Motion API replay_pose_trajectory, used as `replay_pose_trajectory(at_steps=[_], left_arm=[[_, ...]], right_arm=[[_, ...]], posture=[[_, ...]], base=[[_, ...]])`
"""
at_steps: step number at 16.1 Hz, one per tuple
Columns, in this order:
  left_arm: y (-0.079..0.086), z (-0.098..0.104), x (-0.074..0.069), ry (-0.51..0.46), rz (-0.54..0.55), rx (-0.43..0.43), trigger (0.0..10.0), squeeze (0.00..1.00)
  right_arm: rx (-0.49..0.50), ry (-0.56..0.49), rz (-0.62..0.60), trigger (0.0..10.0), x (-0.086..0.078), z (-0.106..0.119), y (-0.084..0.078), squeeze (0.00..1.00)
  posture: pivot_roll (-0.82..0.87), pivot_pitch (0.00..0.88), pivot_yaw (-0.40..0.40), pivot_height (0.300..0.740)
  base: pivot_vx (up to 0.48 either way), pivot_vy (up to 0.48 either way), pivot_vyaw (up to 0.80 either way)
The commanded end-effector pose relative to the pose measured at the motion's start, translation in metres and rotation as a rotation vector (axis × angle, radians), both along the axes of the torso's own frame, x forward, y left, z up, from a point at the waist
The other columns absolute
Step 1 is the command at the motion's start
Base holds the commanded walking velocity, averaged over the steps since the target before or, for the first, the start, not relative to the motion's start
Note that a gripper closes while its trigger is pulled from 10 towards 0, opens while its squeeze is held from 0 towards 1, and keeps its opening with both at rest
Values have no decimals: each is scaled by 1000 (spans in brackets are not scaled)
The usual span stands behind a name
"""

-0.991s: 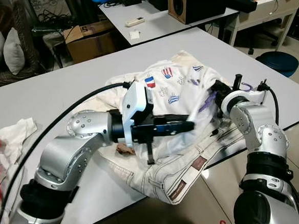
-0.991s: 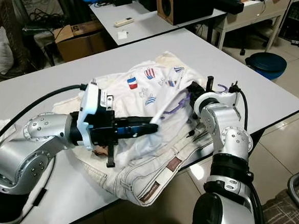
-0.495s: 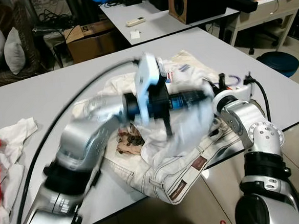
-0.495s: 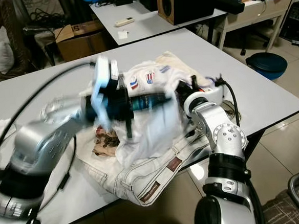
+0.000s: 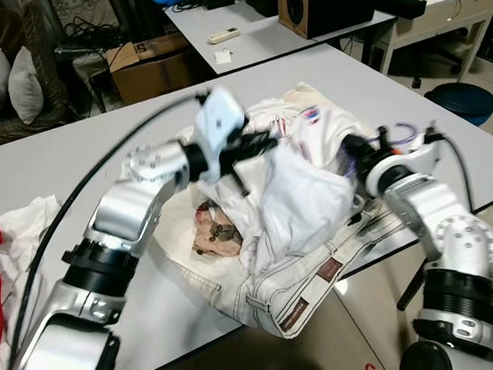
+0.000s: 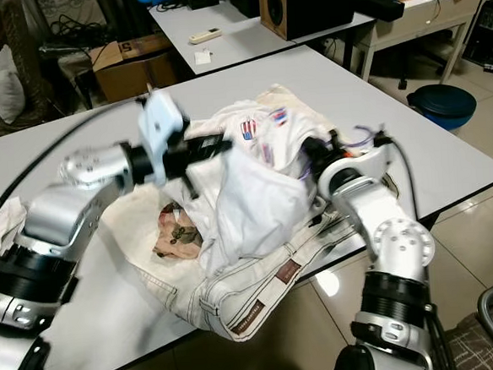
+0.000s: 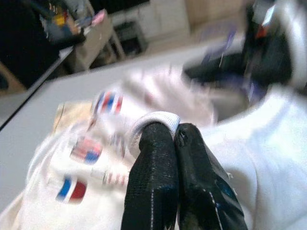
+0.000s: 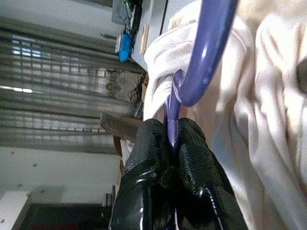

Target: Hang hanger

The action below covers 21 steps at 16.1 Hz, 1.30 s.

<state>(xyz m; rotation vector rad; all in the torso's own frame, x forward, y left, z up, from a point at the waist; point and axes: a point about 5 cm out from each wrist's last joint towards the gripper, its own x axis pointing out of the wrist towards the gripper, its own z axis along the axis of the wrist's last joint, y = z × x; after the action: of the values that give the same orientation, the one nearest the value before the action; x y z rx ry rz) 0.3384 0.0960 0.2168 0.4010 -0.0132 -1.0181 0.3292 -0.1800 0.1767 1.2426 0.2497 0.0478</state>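
White T-shirt (image 5: 303,202) pinched at the collar by the left gripper (image 7: 175,134); right gripper (image 8: 173,136) clamps the purple hanger (image 8: 204,52).

White shirt (image 5: 303,202) hides most of purple hanger (image 8: 204,52).

A grey table (image 5: 75,155) is taken as landmark. Behind it a second table (image 5: 253,40) carries a speaker (image 5: 323,2). A cardboard box (image 5: 149,65) and cushioned chair (image 5: 7,83) are seen beyond; tiled floor (image 5: 485,84) alongside.
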Motion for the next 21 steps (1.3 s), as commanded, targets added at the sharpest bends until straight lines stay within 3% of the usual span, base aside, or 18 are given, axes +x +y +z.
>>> replay_pose_trajectory(at_steps=[1, 2, 4, 7, 9, 10, 13, 15, 17, 18, 19, 20, 21], left_arm=[[6, -13, 4, 11, 51, 61, 10000, 0], [6, -13, 4, 28, 44, 42, 10000, 1000], [5, 0, -1, 71, -20, -76, 10000, 1000], [15, 15, -6, 117, -71, -165, 10000, 1000], [27, 16, -2, 91, 4, -164, 10000, 1000], [37, 13, -1, 109, 49, -156, 10000, 0], [53, 3, -4, 152, 129, -134, 10000, 0], [64, 4, -6, 143, 191, -180, 10000, 0], [89, 12, -7, 97, 348, -249, 10000, 0], [104, 12, -8, 63, 462, -225, 10000, 0], [117, 12, -11, 47, 559, -209, 10000, 0], [121, 12, -16, 29, 585, -198, 10000, 0], [121, 11, -30, 13, 594, -179, 10000, 0]], right_arm=[[7, -42, 10, 10000, 1, 13, 0, 0], [2, -51, 15, 10000, 2, 16, 0, 0], [-14, -58, 23, 10000, 4, 19, 1, 0], [-37, -55, 17, 10000, 6, 18, 0, 0], [-58, -64, 10, 10000, 6, 19, -1, 0], [-74, -86, 18, 10000, 6, 23, 0, 0], [-114, -106, 44, 10000, 6, 26, 1, 0], [-185, -183, 112, 10000, 4, 37, 9, 0], [-436, -431, 314, 10000, -11, 70, 35, 0], [-532, -532, 412, 10000, -24, 82, 48, 0], [-546, -635, 509, 10000, -40, 94, 58, 0], [-551, -697, 550, 10000, -50, 100, 60, 0], [-560, -804, 625, 10000, -69, 110, 59, 0]], posture=[[-3, 0, 124, 740], [-3, 0, 121, 740], [-1, 0, 116, 740], [1, 0, 112, 740], [2, 0, 112, 740], [2, 0, 110, 740], [5, 0, 102, 740], [4, 0, 108, 740], [9, 0, 113, 740], [12, 0, 110, 740], [18, 0, 107, 740], [26, 0, 103, 740], [29, 0, 100, 740]], base=[[0, 0, 0], [0, 0, 0], [0, 0, 0], [0, 0, 0], [0, 0, 0], [0, 0, 0], [0, 0, 0], [0, 0, 0], [0, 0, 800], [0, 0, 800], [0, 0, 800], [0, 0, 800], [0, 0, 800]])
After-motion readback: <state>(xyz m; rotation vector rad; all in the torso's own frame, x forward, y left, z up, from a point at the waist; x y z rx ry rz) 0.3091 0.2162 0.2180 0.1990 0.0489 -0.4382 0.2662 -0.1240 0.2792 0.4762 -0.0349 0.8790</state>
